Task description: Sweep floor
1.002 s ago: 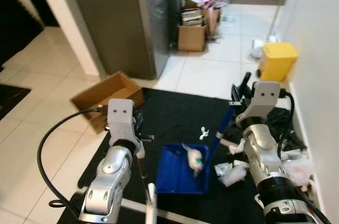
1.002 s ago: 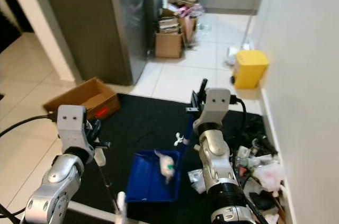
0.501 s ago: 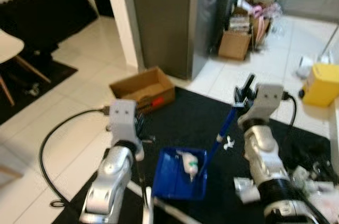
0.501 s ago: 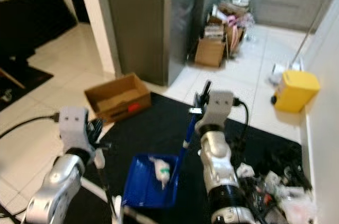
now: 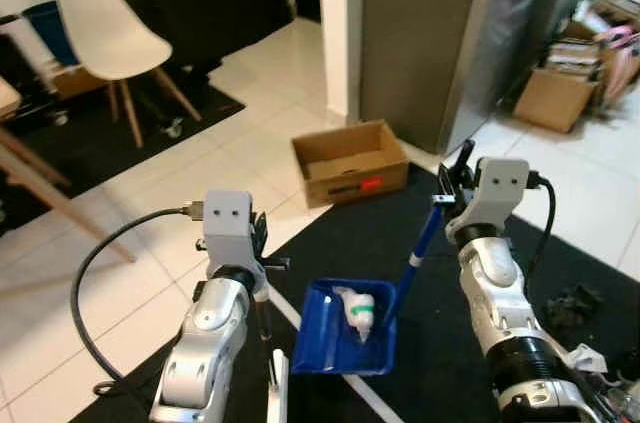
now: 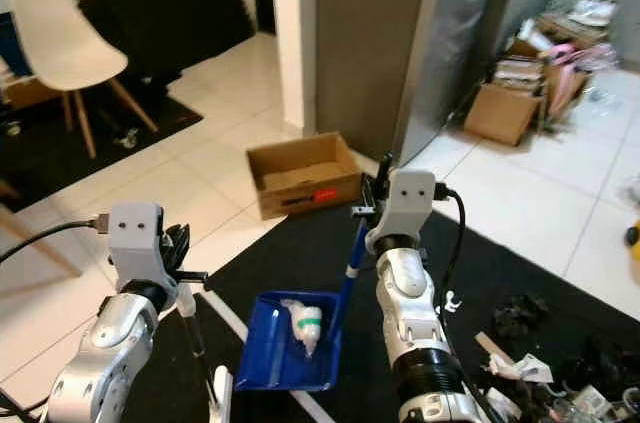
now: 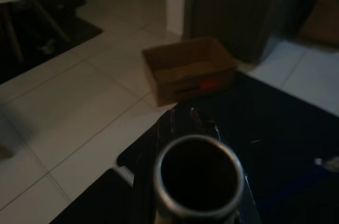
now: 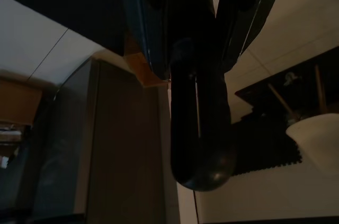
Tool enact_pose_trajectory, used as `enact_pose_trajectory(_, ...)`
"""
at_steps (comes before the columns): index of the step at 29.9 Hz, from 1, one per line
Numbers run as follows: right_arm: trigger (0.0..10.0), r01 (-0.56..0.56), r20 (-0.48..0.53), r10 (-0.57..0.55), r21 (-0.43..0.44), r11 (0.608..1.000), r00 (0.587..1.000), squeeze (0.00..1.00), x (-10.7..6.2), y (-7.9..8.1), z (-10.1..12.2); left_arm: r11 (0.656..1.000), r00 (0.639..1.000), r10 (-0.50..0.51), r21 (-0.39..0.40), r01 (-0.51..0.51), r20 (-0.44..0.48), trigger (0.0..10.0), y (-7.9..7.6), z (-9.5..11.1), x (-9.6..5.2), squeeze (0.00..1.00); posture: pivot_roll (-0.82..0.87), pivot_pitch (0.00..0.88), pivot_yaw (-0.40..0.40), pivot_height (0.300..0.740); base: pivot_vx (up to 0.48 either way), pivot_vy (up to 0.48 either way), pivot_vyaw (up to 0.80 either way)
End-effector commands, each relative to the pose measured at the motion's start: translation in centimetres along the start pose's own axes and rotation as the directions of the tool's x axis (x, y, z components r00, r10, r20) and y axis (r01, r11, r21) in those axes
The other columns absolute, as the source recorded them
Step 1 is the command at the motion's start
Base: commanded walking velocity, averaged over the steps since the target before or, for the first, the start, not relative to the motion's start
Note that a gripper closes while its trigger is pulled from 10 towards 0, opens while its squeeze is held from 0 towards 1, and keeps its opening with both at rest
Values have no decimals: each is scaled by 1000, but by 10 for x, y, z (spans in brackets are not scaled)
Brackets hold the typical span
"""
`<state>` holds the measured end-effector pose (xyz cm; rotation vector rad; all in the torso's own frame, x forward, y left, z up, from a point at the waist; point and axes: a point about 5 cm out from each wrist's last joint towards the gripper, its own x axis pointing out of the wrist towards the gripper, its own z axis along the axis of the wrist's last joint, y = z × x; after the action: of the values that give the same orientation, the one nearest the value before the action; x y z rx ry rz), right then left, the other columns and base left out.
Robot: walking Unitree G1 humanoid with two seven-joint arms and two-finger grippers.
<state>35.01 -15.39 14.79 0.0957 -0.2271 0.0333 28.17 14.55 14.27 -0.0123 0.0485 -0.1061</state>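
Observation:
A blue dustpan (image 5: 330,348) hangs low over the black mat (image 5: 400,228), with a crumpled white and green piece of trash (image 5: 358,309) lying in it. Its blue handle (image 5: 422,243) slants up into my right gripper (image 5: 452,185), which is shut on it; in the right wrist view the dark handle loop (image 8: 198,128) sits between the fingers. My left gripper (image 5: 260,265) is shut on the broom handle (image 5: 263,321), a dark pole running down to a white part (image 5: 278,385). The pole's metal end (image 7: 198,177) shows in the left wrist view.
An open cardboard box (image 5: 350,161) sits on the tiles at the mat's far edge. A grey fridge (image 5: 470,33) stands behind it, with stacked boxes (image 5: 565,83) at the far right. A white chair (image 5: 105,38) stands far left. Dark litter (image 5: 572,306) lies on the mat at right.
The camera has swung left: the yellow bin and wall left the picture, the chair and tiled room came in. Both grippers keep their hold on broom and dustpan.

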Motion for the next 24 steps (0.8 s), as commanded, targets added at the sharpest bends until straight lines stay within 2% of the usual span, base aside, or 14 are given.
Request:
enact_pose_trajectory(1, 10000, -12, 28, 12, 8, 1000, 1000, 0, 3, 4, 6, 1000, 1000, 14, 7, -14, 11, 10000, 3, 1, -2, 0, 46, 66, 10, 740, 0, 0, 794)
enact_pose_trajectory(19, 10000, -13, 26, 13, 8, 1000, 1000, 0, 3, 5, 6, 1000, 1000, 17, 4, -17, 8, 10000, 3, 1, -3, 0, 46, 71, 9, 740, 0, 0, 794)
enact_pose_trajectory(24, 10000, -7, 28, 7, 11, 1000, 1000, 0, 3, 5, 6, 1000, 1000, 18, 3, -18, 9, 10000, 3, 1, -2, 0, 46, 70, 9, 740, 0, 0, 100)
